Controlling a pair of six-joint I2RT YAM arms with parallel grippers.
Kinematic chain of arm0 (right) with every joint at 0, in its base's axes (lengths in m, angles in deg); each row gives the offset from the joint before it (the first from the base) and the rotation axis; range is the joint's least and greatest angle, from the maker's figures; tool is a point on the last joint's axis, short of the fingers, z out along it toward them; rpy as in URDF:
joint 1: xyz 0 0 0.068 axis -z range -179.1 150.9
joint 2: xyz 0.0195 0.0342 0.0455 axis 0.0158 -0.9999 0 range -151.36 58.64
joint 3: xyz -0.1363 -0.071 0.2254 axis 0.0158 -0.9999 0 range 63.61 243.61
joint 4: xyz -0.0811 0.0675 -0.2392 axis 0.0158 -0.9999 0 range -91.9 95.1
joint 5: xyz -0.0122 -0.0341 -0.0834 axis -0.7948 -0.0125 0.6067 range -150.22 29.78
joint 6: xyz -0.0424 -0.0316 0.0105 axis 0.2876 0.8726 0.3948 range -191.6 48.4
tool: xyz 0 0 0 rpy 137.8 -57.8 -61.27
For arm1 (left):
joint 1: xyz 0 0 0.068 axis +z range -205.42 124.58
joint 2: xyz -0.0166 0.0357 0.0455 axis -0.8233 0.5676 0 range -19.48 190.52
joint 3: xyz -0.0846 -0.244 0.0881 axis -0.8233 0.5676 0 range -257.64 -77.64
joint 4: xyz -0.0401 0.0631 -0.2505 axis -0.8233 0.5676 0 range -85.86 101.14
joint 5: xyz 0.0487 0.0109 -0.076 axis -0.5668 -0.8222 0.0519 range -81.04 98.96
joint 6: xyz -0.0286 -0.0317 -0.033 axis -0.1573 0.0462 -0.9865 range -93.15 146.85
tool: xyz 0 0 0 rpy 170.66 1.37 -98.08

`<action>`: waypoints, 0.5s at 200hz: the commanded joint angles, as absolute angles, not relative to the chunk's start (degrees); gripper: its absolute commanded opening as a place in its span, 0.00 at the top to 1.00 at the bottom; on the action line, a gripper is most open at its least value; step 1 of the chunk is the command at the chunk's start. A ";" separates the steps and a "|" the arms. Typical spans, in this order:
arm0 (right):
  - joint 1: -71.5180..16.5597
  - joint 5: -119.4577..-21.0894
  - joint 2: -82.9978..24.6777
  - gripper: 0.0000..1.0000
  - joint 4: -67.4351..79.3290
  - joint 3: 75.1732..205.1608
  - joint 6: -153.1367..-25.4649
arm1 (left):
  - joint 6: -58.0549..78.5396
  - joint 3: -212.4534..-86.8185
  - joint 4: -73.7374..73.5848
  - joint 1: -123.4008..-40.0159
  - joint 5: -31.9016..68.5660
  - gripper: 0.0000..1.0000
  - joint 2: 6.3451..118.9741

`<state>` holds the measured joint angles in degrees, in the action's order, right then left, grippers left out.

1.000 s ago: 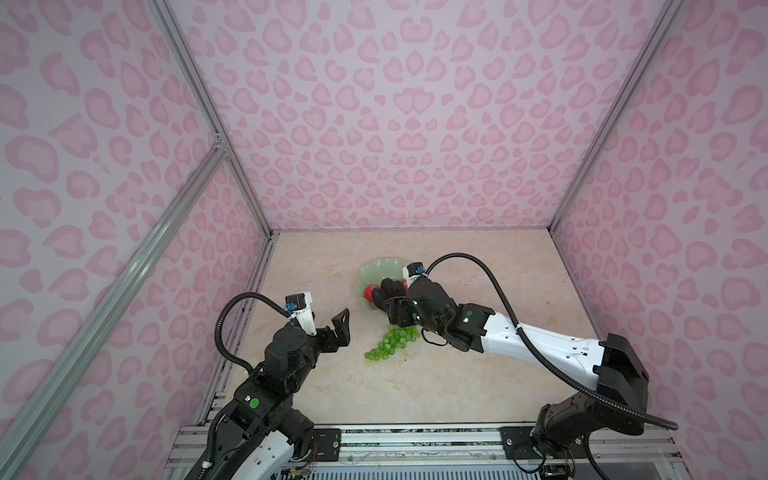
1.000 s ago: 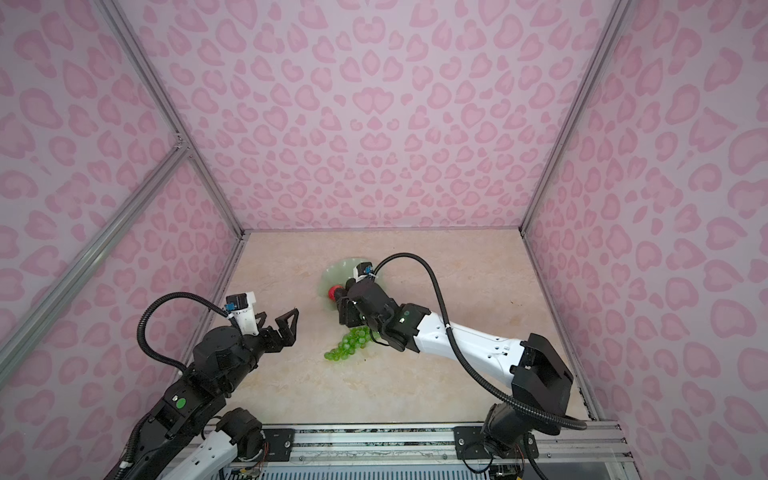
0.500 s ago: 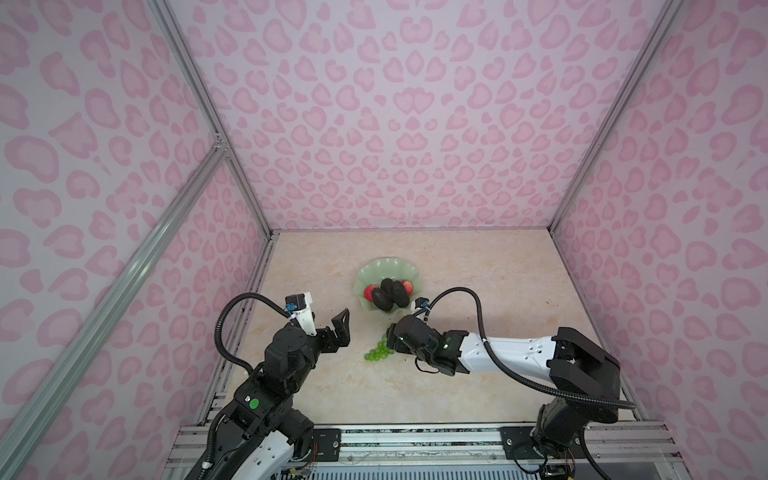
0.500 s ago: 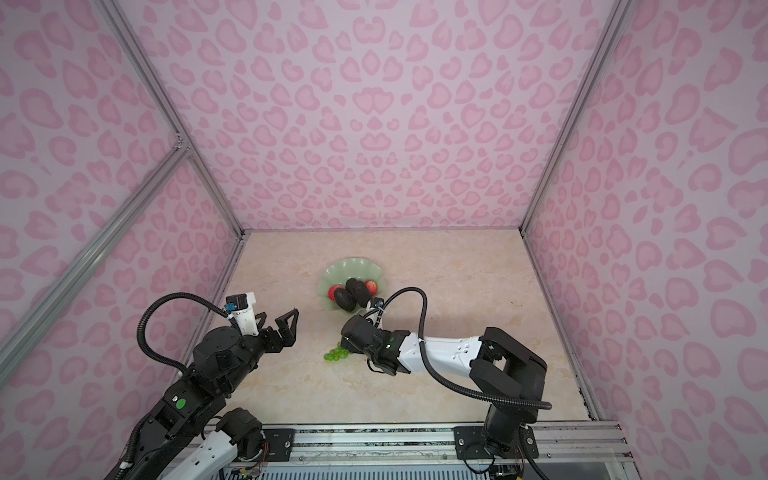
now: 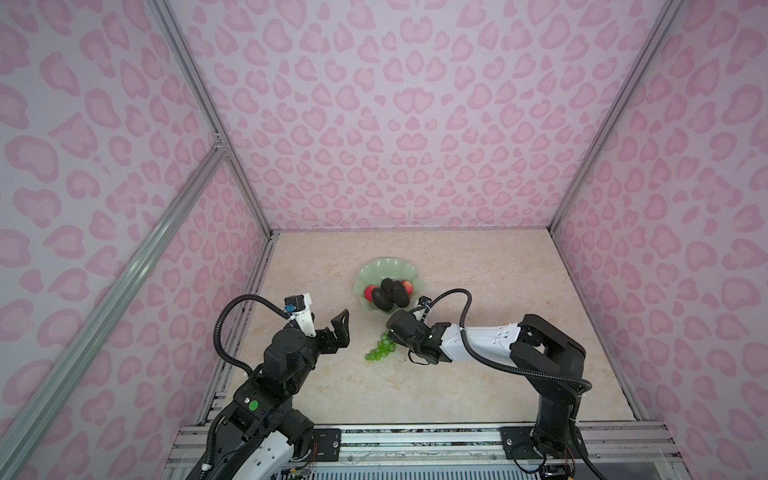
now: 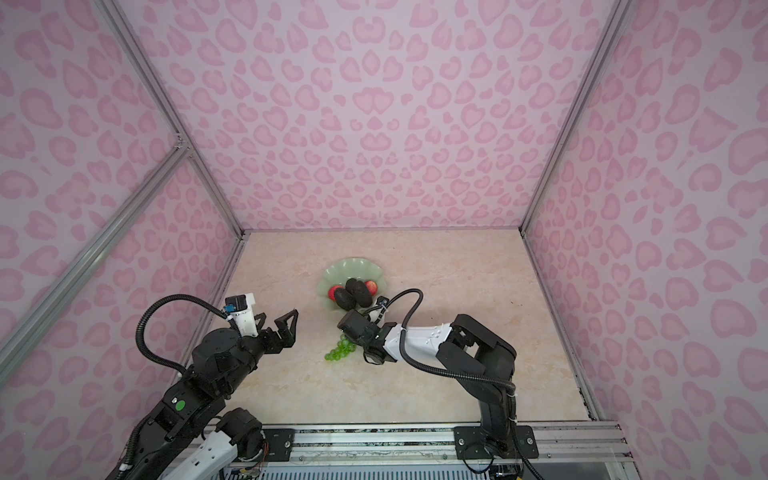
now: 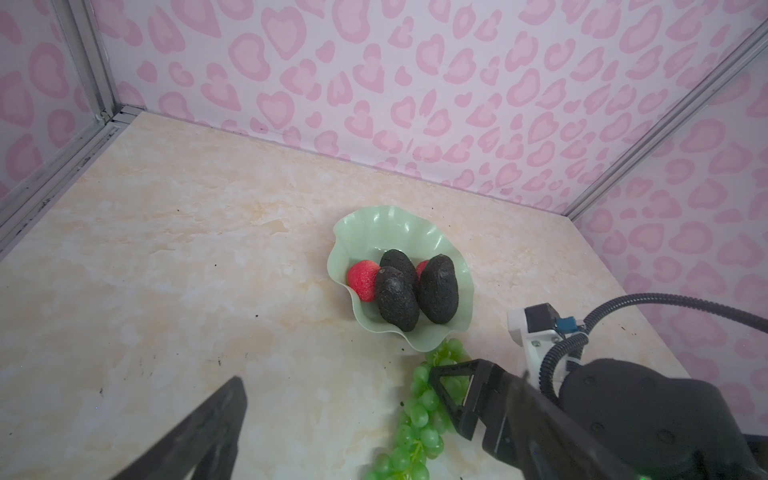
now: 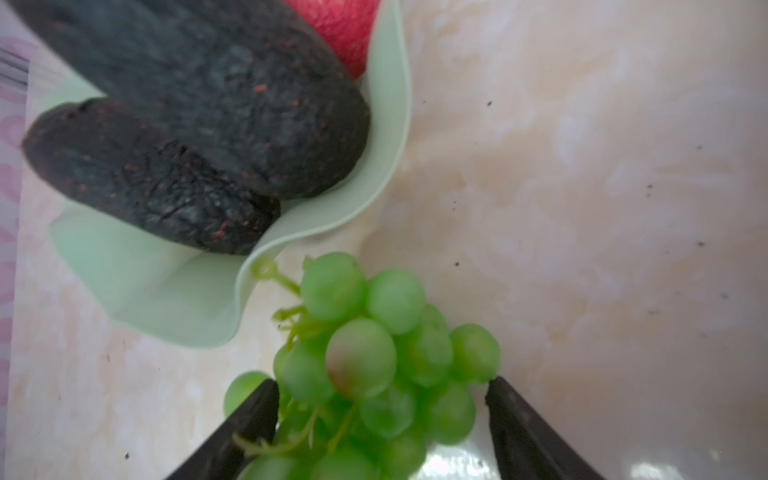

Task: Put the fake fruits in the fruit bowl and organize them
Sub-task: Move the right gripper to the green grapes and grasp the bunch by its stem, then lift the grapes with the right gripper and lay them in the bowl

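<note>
Just beside the fruit bowl, the right gripper straddles the grapes on the bench, jaws half-spread, hold unclear; the left gripper hangs wide open and empty.

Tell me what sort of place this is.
Probably a robot test booth, not a kitchen: pink heart-print walls in aluminium framing enclose a marble-look tabletop, and the left arm and right arm mount on a rail at its front.

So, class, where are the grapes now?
In both top views the grapes lie centrally on the table beside the near rim of the fruit bowl, straddled by the right gripper.
</note>
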<state>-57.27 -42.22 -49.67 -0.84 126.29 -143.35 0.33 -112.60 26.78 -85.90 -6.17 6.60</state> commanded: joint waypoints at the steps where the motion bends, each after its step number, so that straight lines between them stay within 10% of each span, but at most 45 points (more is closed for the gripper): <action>1: -57.33 -41.50 -51.00 0.36 -1.85 126.59 -144.12 | 0.18 -112.44 25.94 -85.83 -7.11 0.01 6.42; 44: -57.19 -41.58 -48.52 0.67 3.79 121.59 -144.28 | 0.22 -112.52 26.01 -85.83 -7.20 0.01 6.38; 100: -57.93 -35.41 -36.41 0.82 7.85 112.59 -138.51 | 0.22 -112.62 25.94 -85.83 -7.30 0.01 6.33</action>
<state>-57.49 -40.34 -40.16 6.88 114.16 -142.43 0.35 -112.60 26.73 -85.90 -6.55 6.49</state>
